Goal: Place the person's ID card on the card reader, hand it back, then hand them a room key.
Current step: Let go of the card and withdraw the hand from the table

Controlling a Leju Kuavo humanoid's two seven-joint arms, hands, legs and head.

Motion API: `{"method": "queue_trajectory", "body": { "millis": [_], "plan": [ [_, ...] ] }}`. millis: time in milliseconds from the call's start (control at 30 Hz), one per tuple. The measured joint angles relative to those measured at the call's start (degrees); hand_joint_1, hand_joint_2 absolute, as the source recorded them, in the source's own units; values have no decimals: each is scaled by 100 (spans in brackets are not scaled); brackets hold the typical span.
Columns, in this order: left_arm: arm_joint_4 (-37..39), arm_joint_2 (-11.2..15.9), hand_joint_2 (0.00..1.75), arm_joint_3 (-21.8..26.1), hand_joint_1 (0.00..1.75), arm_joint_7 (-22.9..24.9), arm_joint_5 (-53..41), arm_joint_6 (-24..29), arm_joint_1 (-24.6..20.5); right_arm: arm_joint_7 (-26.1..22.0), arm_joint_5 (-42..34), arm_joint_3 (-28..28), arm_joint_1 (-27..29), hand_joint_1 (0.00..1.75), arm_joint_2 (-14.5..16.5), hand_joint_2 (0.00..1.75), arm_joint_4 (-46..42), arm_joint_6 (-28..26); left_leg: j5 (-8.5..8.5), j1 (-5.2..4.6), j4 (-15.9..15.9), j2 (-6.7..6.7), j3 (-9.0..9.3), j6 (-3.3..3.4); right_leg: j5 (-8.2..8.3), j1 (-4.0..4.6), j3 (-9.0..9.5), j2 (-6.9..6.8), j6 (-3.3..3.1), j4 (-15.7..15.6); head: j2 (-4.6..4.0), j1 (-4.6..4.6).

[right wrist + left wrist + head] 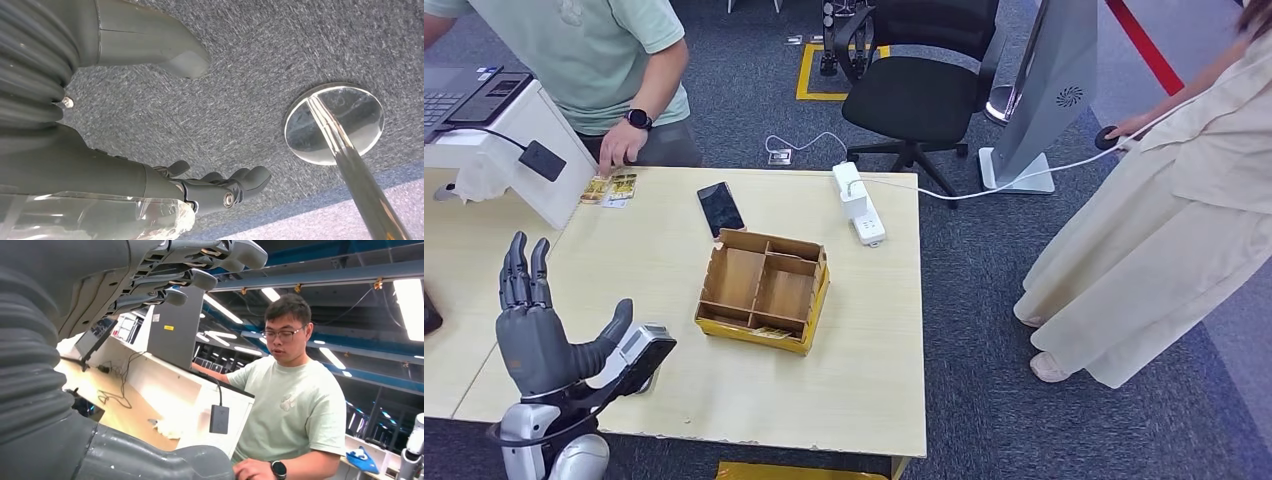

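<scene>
While the left hand (539,335) is raised over the near left corner of the table (864,390), palm facing forward, fingers spread and holding nothing, its wrist and arm are cut off by the picture's lower edge. Beyond its fingertips, at the table's far edge, two small yellowish cards (611,188) lie side by side under a person's hand (621,145); their print is too small to read, so I cannot tell which is the ID card or a room key. Farther out and slightly left, a small black box (542,160) hangs on a cable against a white counter (529,125); the left wrist view shows that same box (219,419) and the person (287,405) behind it. To the right of the hand, a dark phone (720,208) lies flat, then a partitioned cardboard box (764,290) whose compartments hold nothing I can make out apart from a thin slip at its near edge. A white power strip (859,203) lies beyond. The right hand (215,187) hangs over grey carpet (260,60), fingers loosely curled, gripping nothing, beside a chrome post base (334,122).
</scene>
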Motion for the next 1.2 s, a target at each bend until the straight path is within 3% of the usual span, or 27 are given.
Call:
{"method": "queue_trajectory", "body": {
  "millis": [400, 767, 900, 1067, 1200],
  "plan": [
    [37, -283, 175, 1, 0, -75, -122, -92, 159, -24, 260, -260, 23, 0, 9, 175, -139, 0, 0, 1, 0, -1, 0, 0, 0, 0, -1, -1, 0, 0, -1, -2],
    [45, -521, 175, 1, 0, -363, 379, 4, 261, -201, -95, -293, 23, 0, 17, 175, -358, 0, 0, 0, 0, -2, -1, 0, 0, 0, 0, -3, 0, 0, -1, -3],
    [47, -709, 175, 3, 0, -563, 616, 7, 274, -207, -569, -108, 33, 0, 18, 175, -450, 0, 0, 0, 0, -3, 0, 0, 0, 0, 0, -3, 0, 0, -1, -3],
    [53, -950, 175, 23, 0, -786, 947, 7, 294, -46, -1404, 504, 174, 0, 18, 175, -796, -6, -1, 0, 0, -5, 0, 0, 0, -1, 0, -6, 0, -1, -1, -3],
    [55, -1062, 175, 41, 0, -838, 1049, 7, 297, 28, -1586, 901, 269, 0, 16, 175, -1018, -15, -1, 0, 0, -5, 1, 0, 0, -1, -1, -5, 0, -1, -1, -2]
  ]
}}
